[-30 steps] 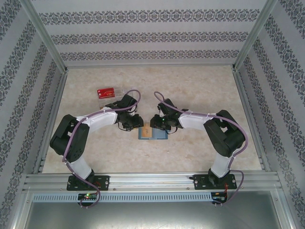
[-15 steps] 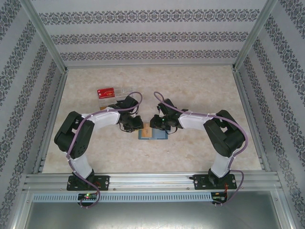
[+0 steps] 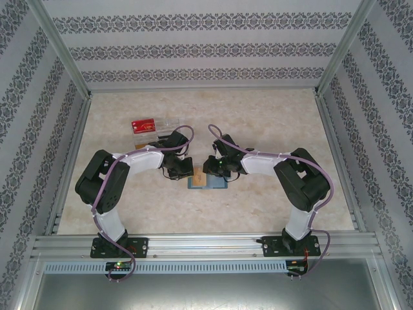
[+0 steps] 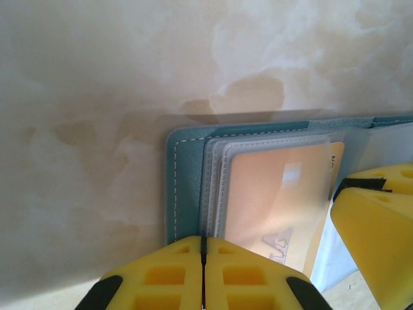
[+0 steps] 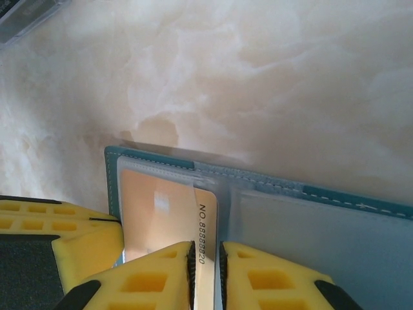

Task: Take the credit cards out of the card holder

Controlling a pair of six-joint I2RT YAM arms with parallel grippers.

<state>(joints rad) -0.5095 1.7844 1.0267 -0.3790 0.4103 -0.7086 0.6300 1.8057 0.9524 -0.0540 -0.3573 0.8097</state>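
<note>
Your right gripper [image 5: 206,248] is closing on credit card [image 5: 161,213] end, card lying straight ahead inside card holder [image 5: 322,226]; left gripper [image 4: 203,240] shut at holder edge.

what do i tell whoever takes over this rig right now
Left gripper: shut at the near edge of the card holder; I cannot tell whether it pinches the panel.
Right gripper: closing on the edge of a tan credit card.
Things: the holder lies open and flat on the table, between the two grippers. The card sits mostly inside its clear sleeve.
Done: holder open.
Left: draw that card out, then check the other sleeves. How many more cards there are I cannot tell.
</note>
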